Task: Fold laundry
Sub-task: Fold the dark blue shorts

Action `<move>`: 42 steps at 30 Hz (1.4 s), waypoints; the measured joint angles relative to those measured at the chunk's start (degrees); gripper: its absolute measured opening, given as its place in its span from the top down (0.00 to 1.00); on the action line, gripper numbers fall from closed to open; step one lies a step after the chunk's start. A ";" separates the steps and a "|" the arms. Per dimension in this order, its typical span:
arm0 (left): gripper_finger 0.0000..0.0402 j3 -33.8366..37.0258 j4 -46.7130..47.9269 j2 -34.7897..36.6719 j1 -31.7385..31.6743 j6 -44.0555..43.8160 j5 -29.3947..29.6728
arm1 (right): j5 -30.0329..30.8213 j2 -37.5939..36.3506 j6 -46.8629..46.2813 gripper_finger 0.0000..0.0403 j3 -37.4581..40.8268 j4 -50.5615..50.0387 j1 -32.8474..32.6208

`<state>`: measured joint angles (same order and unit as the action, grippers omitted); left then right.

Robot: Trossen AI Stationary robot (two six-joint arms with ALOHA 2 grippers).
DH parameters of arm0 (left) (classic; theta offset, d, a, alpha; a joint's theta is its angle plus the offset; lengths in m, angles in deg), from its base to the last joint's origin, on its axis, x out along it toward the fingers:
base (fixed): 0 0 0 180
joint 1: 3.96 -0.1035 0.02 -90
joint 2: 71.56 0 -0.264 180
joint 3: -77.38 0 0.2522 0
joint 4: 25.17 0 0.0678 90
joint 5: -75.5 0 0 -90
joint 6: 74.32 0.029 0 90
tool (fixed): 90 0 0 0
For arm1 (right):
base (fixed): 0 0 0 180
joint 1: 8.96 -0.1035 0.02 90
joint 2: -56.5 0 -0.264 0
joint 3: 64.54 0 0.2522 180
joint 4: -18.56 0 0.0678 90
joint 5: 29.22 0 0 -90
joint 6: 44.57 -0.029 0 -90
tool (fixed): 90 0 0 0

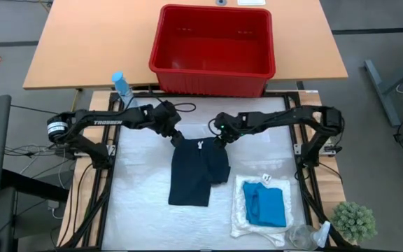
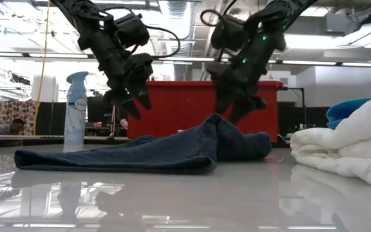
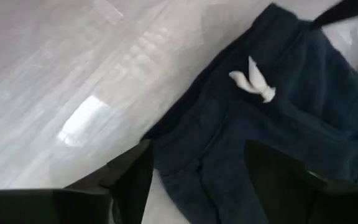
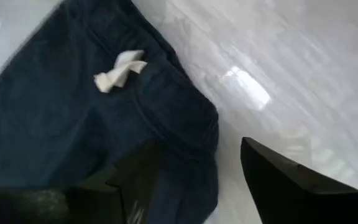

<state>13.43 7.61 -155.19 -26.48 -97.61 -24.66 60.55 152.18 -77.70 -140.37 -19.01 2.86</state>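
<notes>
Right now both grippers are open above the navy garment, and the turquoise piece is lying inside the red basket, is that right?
Not quite. The turquoise piece is not in the red basket, which holds no laundry; it lies on the cream-white cloth on the table, as the high view shows. The rest stands: the left gripper and the right gripper are open above the navy garment.

Navy garment (image 1: 191,173) spread unevenly beneath both pincers; turquoise garment (image 1: 267,205) atop cream lacy cloth (image 1: 242,213), beside right pincer (image 1: 222,139).
</notes>
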 joint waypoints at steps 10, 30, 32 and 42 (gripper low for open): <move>0.38 5.30 -7.31 0.04 -0.24 -3.23 -1.16 | -1.23 4.15 0.61 0.35 0.00 3.19 0.85; 0.38 12.81 -17.03 0.04 2.58 -7.87 -1.54 | -2.51 10.36 -4.15 0.39 -0.81 5.05 2.50; 0.38 12.81 -17.14 0.04 2.78 -7.75 -1.32 | -2.45 10.32 -4.79 0.46 -0.79 4.97 2.59; 0.38 12.81 -17.31 0.04 3.10 -7.37 2.53 | -3.18 10.34 -4.69 0.90 -3.39 3.38 3.28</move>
<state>26.23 -9.70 -155.16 -23.38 -104.98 -22.13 57.38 162.52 -82.39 -143.76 -15.62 6.14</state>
